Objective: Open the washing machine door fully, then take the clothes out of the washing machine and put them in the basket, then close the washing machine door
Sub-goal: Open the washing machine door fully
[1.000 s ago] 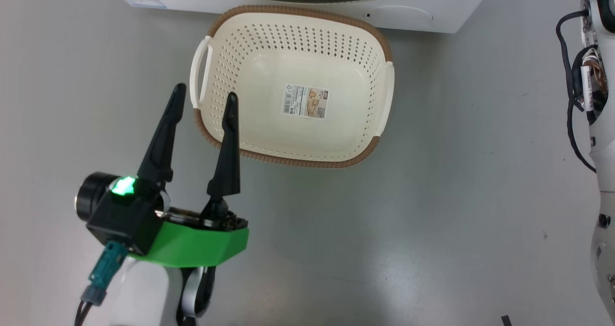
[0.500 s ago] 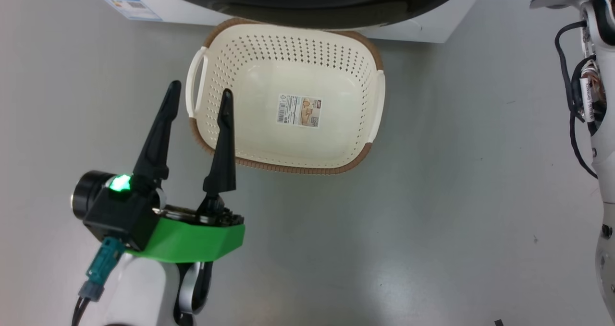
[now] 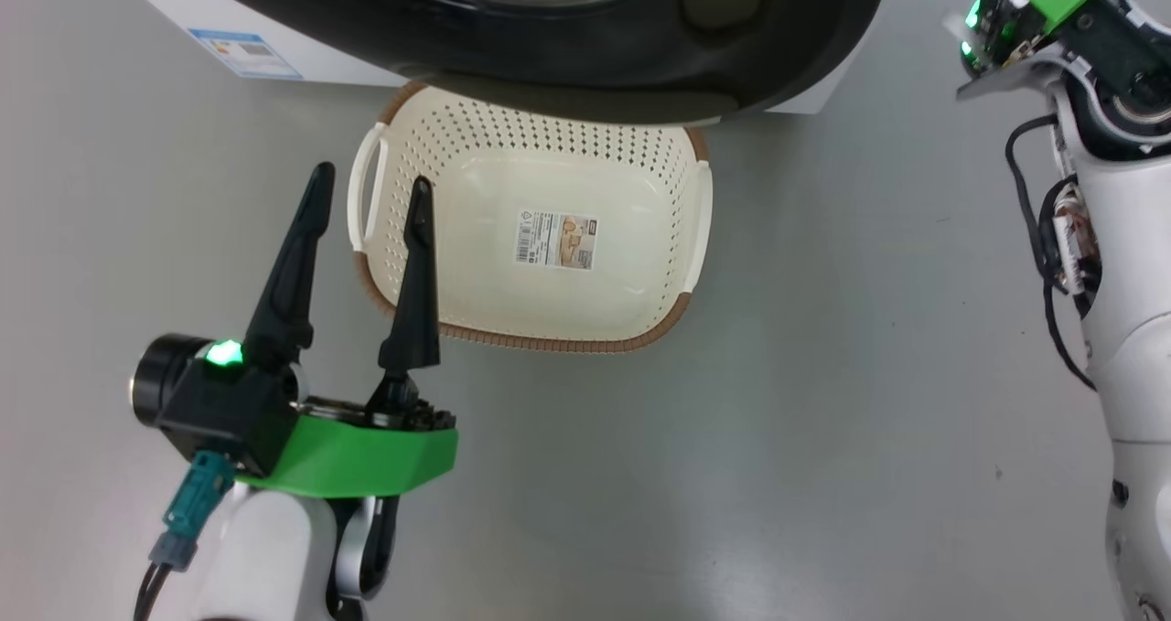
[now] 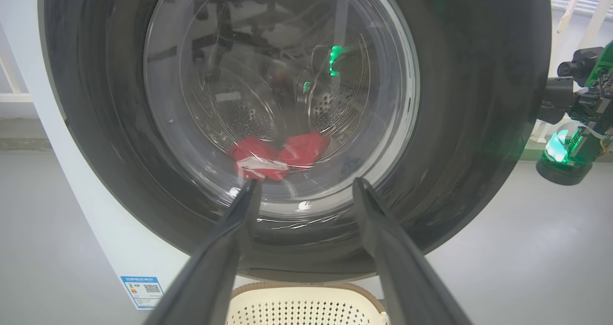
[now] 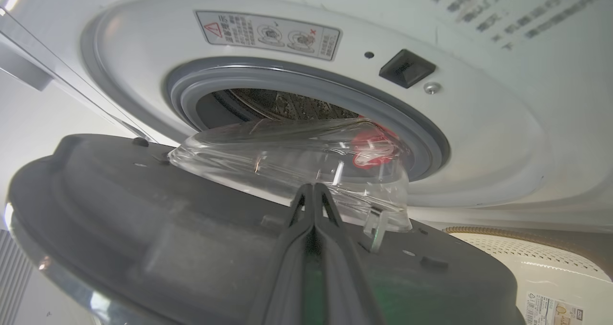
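Door (image 3: pixel 640 63) partly open, black edge overhanging far rim of basket (image 3: pixel 700 209); bare floor (image 3: pixel 823 420) all round. Red clothes (image 4: pixel 278 155) low inside washing machine (image 5: pixel 479 138). Left gripper (image 3: pixel 370 176) spread wide, empty, near basket's left handle. Right gripper (image 5: pixel 312 187) pinched shut at door's inner face, contact unclear.

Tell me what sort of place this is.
Likely a laundry corner in a lab or test room: a white boxy front-loading washing machine, a cream perforated plastic basket with a brown rim, and a smooth grey floor.
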